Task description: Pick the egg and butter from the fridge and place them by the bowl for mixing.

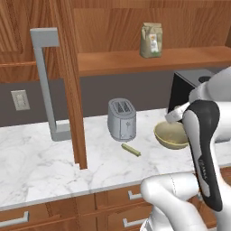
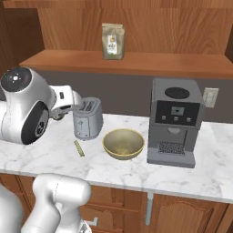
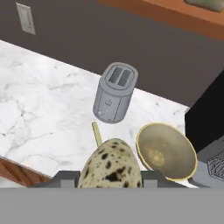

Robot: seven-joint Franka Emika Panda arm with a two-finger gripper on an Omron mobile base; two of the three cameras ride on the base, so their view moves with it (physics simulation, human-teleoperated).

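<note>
Arm raised over the near edge of the marble counter [image 1: 40, 167], elbow bent high, forearm reaching forward above the worktop; the hand looks down and ahead at the counter from above.

Gripper [image 3: 111, 177] — fingers closed on a speckled egg [image 3: 111, 168], one dark finger showing at each flank of it. The egg is cream with dark brown blotches, rounded end up in the hand view, held in the air above the counter's front edge.

Butter [image 1: 131, 150] lies flat on the marble — a thin pale yellow-olive stick with square ends. It sits in front of the toaster [image 1: 122, 119] and just to the left of the bowl [image 1: 170, 135], touching neither. From the left base camera its long axis runs diagonally, far end toward the toaster, near end toward the counter's front and right. From the right base camera the butter [image 2: 79, 148] reads as nearly front-to-back, left of the bowl [image 2: 123, 143].

Bowl is tan-yellow, upright, round and shallow. Beside it on its right stands a grey coffee machine [image 2: 175, 120]. A paper bag [image 2: 113, 41] stands on the wooden shelf above. A grey handle [image 1: 45, 81] shows on the wooden panel at left.
</note>
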